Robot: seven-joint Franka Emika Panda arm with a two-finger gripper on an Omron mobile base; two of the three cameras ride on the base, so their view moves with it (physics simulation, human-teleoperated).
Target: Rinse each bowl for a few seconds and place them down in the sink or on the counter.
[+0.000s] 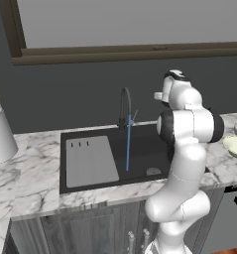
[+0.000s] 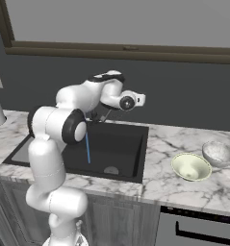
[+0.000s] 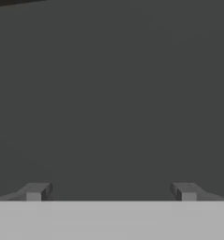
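Looking along the gripper, I see its two fingertips spread wide with nothing between them, facing the plain dark wall. From the right base view the hand sits raised above the back of the sink, pointing at that wall. Water runs in a thin blue stream from the faucet into the black basin, landing near the drain. Two bowls rest on the counter to the right of the sink, just beside each other and possibly touching: a pale greenish bowl nearer the front edge and a greyer bowl behind it. A white cylinder stands on the counter left of the sink.
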